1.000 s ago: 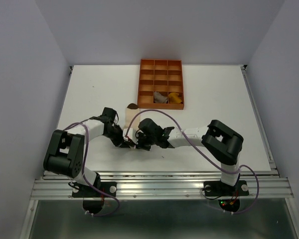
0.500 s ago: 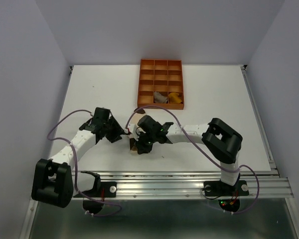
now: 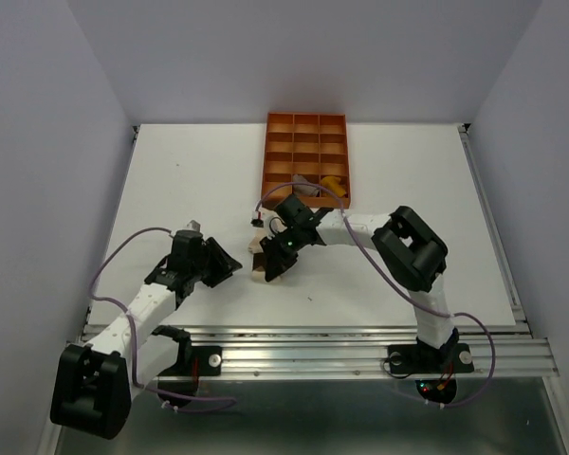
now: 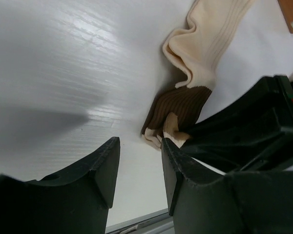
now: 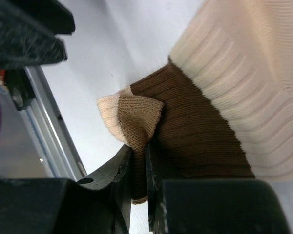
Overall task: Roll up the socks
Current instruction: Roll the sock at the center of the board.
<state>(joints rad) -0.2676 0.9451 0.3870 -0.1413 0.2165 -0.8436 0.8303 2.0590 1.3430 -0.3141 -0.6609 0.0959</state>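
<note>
On the white table top (image 3: 408, 190), just in front of the orange plastic tray with many small boxes (image 3: 306, 117), lies the cream ribbed sock with a brown band and a tan tip (image 3: 257, 252). From the left wrist camera, the long cream part (image 4: 205, 44) lies flat and a bit wrinkled. The brown end (image 4: 178, 105) is folded over on itself.

The right gripper (image 5: 139, 163) pinches the sock (image 5: 224, 87) at that brown and tan end. Its two black fingers (image 5: 121, 175) are pressed close with the cloth between them. From above, this gripper (image 3: 273, 270) points down at the near end of the sock.

The left gripper (image 4: 139, 151) is spread apart with nothing in it. It sits low over the table, just to the left of the sock but not touching it (image 3: 226, 268).

Inside the tray, a mustard-yellow sock (image 3: 333, 185) sits in the front right box. A pale bundle (image 3: 311, 188) sits in the box beside it, partly hidden by the right arm.
</note>
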